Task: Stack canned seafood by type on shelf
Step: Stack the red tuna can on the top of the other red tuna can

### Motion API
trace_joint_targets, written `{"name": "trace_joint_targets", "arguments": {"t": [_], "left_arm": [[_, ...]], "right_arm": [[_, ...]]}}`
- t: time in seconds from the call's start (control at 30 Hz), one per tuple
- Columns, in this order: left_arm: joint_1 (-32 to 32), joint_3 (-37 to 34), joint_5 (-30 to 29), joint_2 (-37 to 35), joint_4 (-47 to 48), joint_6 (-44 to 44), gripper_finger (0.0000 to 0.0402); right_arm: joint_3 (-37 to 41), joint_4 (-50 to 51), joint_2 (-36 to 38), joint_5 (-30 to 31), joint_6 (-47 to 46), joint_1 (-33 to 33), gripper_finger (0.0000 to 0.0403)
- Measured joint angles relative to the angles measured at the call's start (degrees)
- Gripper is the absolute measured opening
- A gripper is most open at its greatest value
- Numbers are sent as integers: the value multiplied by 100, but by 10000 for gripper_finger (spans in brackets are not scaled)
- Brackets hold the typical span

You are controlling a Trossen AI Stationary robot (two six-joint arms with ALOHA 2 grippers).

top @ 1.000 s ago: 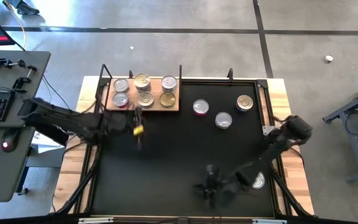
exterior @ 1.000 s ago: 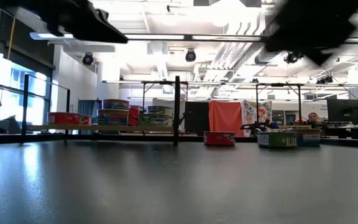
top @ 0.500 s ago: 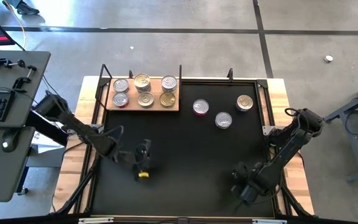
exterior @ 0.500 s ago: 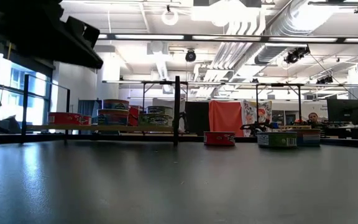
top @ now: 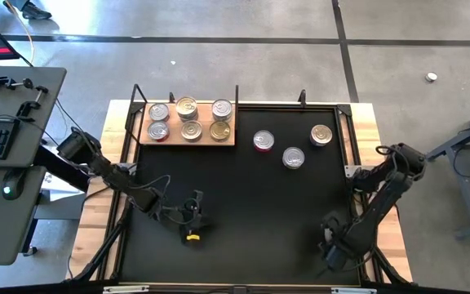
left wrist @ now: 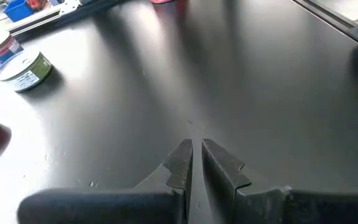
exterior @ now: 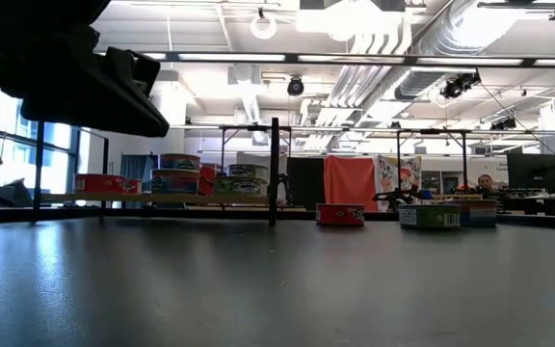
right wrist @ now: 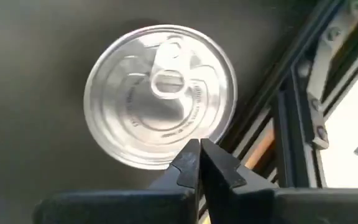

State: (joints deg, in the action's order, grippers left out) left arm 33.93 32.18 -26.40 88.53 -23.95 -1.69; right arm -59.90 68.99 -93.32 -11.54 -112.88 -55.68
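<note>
- High view: shelf [top: 188,140] at 11 o'clock on the mat [top: 243,196], eight tins [top: 189,120] in two rows on it, two of them stacked on others. Three loose tins [top: 290,158] at 1 o'clock. Left gripper [top: 192,219] at 7 o'clock, right gripper [top: 328,247] at 5 o'clock, neither holding anything.
- Low view: shelved tins [exterior: 179,174] at left; loose tins [exterior: 340,213] at centre-right, flat, low, rigid.
- Left wrist view: fingers [left wrist: 180,163] nearly together, empty, over bare mat; green-sided tin [left wrist: 23,70] well apart.
- Right wrist view: fingers [right wrist: 213,163] pressed together, empty, over a silver tin [right wrist: 160,96] with ring-pull. Likely dense, smooth and slippery; take it across the side wall, jaws astride the diameter, not by the lid.
</note>
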Motion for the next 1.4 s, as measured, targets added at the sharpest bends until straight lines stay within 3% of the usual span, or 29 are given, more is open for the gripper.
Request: {"name": "trace_joint_targets", "arguments": {"t": [0.27, 0.5, 0.67, 0.97, 1.17, 1.4], "left_arm": [[4, 0, 0, 0, 5, 110, 26], [136, 0, 1, 0, -33, 104, 26], [229, 0, 2, -2, -138, 8, 26], [466, 2, -159, -150, -331, -264, 26], [614, 2, -277, -327, -330, -503, 26], [638, 4, -292, -348, -460, -378, 26]], "right_arm": [[330, -1394, -135, 194, 161, 230, 0], [365, -2246, -420, -38, 1264, 915, 0], [363, -2782, -445, 173, 2130, 1478, 0], [406, -4382, -509, 1828, 3978, 2462, 0], [395, -5299, -946, 2119, 4984, 3088, 0], [380, -7713, -1778, 2591, 5973, 3630, 0]]}}
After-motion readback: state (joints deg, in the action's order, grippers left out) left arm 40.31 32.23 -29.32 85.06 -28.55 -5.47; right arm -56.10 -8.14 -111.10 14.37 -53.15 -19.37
